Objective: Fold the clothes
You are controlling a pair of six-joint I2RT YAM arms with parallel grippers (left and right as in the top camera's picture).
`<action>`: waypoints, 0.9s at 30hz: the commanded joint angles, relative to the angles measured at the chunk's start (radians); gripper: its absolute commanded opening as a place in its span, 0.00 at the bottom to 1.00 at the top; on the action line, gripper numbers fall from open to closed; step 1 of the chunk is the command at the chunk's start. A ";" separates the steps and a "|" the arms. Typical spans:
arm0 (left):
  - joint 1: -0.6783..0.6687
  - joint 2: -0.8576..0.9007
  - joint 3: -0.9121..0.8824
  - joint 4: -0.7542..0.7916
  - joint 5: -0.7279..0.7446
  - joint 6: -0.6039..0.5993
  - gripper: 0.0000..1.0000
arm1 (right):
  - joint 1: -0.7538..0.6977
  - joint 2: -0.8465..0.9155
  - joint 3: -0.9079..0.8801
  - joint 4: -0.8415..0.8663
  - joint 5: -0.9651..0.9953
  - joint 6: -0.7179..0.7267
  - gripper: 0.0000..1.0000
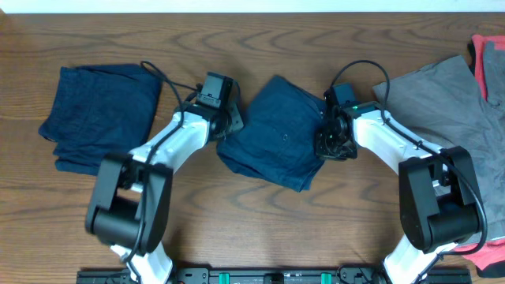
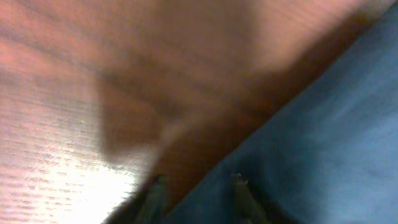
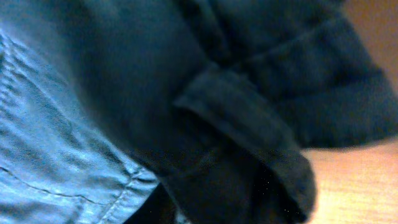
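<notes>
— Navy cloth fills the right wrist view: a rolled hem of the navy garment (image 3: 249, 130) sits right under the lens. Where does it lie?

— Mid-table, rumpled and partly doubled over, between both arms. The right gripper (image 1: 327, 143) is down on its right edge. Cloth hides the fingers, so I cannot tell whether they are apart or pinching.

— And the left gripper (image 1: 227, 120)?

— At the garment's upper-left edge. Its view is blurred, but two fingertips (image 2: 241, 190) show apart, with the hem running between them and nothing clamped.

— Which step, then?

— I'd judge it is taking hold of both sides for a fold. Next, each side needs a clean pinch, a lift, and an edge carried across without dragging the pile.

— Anything around it?

— Left of the garment, well apart, a folded navy piece (image 1: 102, 110) looks done. Right of it a grey garment (image 1: 442, 99) lies spread, with a red garment (image 1: 491, 59) beyond at the table (image 1: 260, 31) edge. The grey cloth lies close beside the right arm, and a wide sweep could snag it.
</notes>
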 commanded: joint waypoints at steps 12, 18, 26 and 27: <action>-0.019 0.079 0.010 -0.622 0.233 -0.019 0.06 | -0.035 0.037 0.012 0.563 0.217 -0.047 0.38; -0.068 0.012 0.010 -0.680 0.226 0.006 0.06 | -0.039 -0.036 0.100 0.387 0.190 -0.091 0.50; -0.004 -0.241 0.023 -0.391 -0.153 0.133 0.43 | -0.037 -0.309 0.144 -0.047 0.023 -0.097 0.60; 0.007 -0.262 0.023 -0.314 -0.188 0.164 0.43 | -0.032 -0.337 0.144 -0.098 -0.026 -0.097 0.59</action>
